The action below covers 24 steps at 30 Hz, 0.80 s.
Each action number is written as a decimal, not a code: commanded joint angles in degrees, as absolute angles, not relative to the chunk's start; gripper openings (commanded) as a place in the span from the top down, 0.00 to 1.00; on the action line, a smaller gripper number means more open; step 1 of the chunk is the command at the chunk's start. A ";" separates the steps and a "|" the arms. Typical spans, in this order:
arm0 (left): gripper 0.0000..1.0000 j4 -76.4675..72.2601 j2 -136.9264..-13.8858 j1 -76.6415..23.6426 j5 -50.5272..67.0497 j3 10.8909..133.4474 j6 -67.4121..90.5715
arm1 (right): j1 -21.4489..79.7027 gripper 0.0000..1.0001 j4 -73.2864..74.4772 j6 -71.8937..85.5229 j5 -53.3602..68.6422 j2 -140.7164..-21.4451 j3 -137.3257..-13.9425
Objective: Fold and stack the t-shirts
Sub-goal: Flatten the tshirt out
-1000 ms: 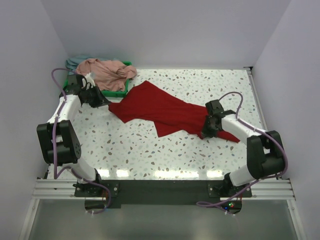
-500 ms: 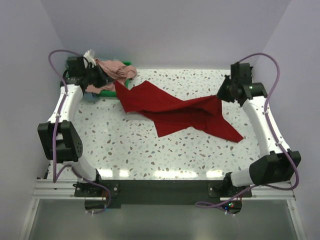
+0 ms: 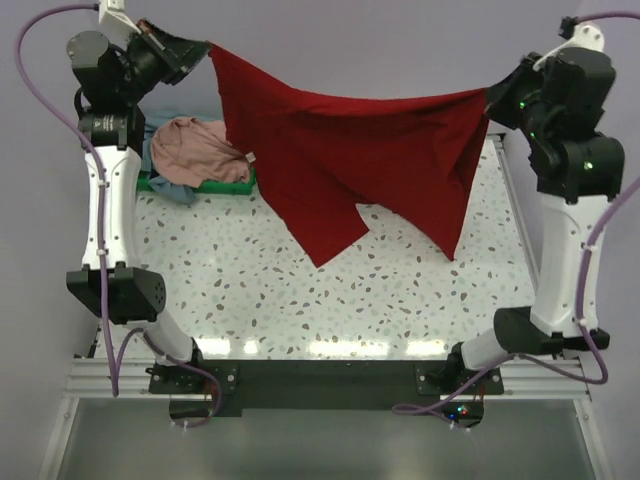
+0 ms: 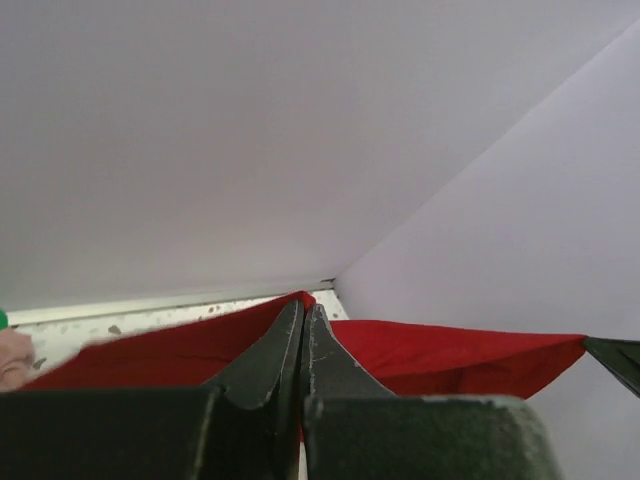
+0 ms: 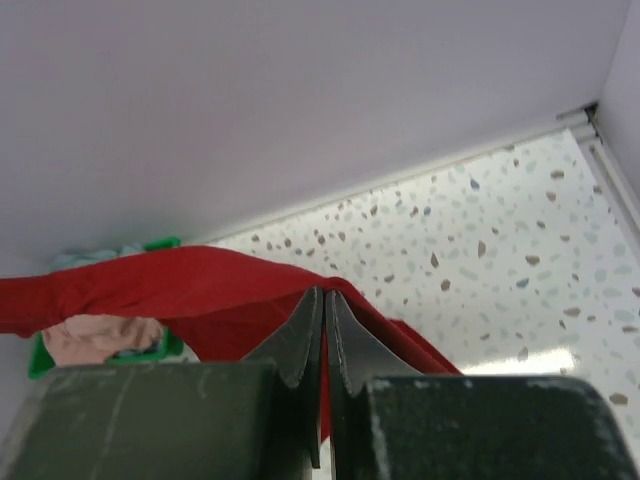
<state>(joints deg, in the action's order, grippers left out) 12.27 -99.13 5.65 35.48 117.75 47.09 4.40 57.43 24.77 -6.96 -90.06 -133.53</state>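
The bright red t-shirt [image 3: 350, 160] hangs stretched in the air between both grippers, high above the table, its lower part drooping toward the speckled top. My left gripper [image 3: 203, 50] is shut on its left corner, and the red cloth shows around the closed jaws in the left wrist view [image 4: 303, 306]. My right gripper [image 3: 490, 98] is shut on its right corner, also seen in the right wrist view [image 5: 322, 292]. The dusty pink t-shirt [image 3: 195, 150] lies crumpled on the green tray [image 3: 245, 185] at the back left, with grey-blue cloth [image 3: 180, 191] under it.
The speckled table [image 3: 400, 300] lies below the hanging shirt. Lilac walls enclose the back and both sides. The tray also shows in the right wrist view [image 5: 40, 355]. Both arms reach up high at the table's left and right sides.
Both grippers have risen steeply and spread apart, lifting the red t-shirt off the table so it now hangs stretched between them.
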 commanded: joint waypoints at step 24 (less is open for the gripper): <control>1.00 -12.30 -80.59 8.71 31.47 115.00 57.31 | 4.13 1.00 36.21 16.52 -19.68 -64.95 -123.68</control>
